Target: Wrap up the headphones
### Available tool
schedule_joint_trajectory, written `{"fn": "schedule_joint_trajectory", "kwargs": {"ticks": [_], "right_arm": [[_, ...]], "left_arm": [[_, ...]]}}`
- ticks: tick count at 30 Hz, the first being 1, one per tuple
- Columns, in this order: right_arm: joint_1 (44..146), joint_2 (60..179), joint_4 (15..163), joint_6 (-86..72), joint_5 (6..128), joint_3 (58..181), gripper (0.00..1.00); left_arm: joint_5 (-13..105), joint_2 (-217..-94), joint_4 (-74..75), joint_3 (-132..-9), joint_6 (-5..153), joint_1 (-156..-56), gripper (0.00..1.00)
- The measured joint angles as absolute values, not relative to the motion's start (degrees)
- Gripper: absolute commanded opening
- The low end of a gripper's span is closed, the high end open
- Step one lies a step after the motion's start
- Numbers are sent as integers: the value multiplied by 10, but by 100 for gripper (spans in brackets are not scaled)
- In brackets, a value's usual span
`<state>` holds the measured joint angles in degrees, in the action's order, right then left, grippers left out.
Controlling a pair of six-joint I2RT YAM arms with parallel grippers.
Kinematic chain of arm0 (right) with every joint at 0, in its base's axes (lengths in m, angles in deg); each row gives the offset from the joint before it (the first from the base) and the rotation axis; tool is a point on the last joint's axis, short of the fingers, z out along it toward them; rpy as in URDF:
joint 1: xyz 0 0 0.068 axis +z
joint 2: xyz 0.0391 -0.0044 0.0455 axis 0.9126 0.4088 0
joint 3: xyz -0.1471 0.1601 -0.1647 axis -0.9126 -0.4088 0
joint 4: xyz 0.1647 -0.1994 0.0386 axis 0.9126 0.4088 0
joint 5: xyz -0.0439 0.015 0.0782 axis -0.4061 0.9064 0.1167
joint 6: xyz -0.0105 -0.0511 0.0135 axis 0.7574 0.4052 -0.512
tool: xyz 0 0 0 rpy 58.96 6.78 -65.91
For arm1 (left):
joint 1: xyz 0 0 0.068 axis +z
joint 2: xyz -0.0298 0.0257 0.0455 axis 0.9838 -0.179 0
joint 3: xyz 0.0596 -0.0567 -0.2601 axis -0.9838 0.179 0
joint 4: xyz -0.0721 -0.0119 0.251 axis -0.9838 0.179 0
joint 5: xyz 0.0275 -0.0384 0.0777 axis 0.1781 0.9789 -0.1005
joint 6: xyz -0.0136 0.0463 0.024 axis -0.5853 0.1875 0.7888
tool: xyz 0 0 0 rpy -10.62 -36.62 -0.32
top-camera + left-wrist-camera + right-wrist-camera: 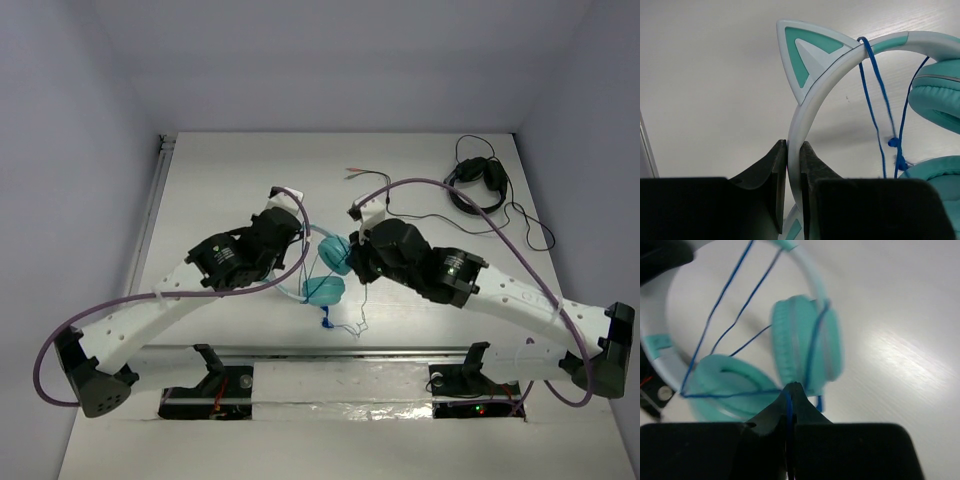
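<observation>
The teal headphones [328, 272] with a white cat-ear headband [815, 95] are held up over mid-table between my two grippers. My left gripper [794, 150] is shut on the white headband just below a cat ear [807, 55]. The thin blue cable [875, 95] loops over the headband and across the ear cups [800, 347]. My right gripper [789, 392] is shut on the blue cable [788, 410], close against the teal ear cups. In the top view the cable end trails down to a small blue plug [326, 322].
Smaller black headphones [478, 183] with a black cable lie at the back right. A loose cable with red-tipped ends [362, 172] lies at the back middle. A metal rail [340, 352] runs along the near edge between the arm bases.
</observation>
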<state>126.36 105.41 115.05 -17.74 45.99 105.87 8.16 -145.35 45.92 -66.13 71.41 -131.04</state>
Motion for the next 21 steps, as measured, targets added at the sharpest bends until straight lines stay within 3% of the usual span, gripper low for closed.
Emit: {"fn": "schedule_joint_trajectory", "kwargs": {"ticks": [8, 21], "right_arm": [[1214, 1058, 1188, -145, 403, 1116, 0], [1144, 1105, 1157, -138, 392, 1108, 2]], "left_arm": [[118, -1443, 448, -633, 713, -1324, 0], [190, -1417, 394, -634, 721, -1341, 0]]}}
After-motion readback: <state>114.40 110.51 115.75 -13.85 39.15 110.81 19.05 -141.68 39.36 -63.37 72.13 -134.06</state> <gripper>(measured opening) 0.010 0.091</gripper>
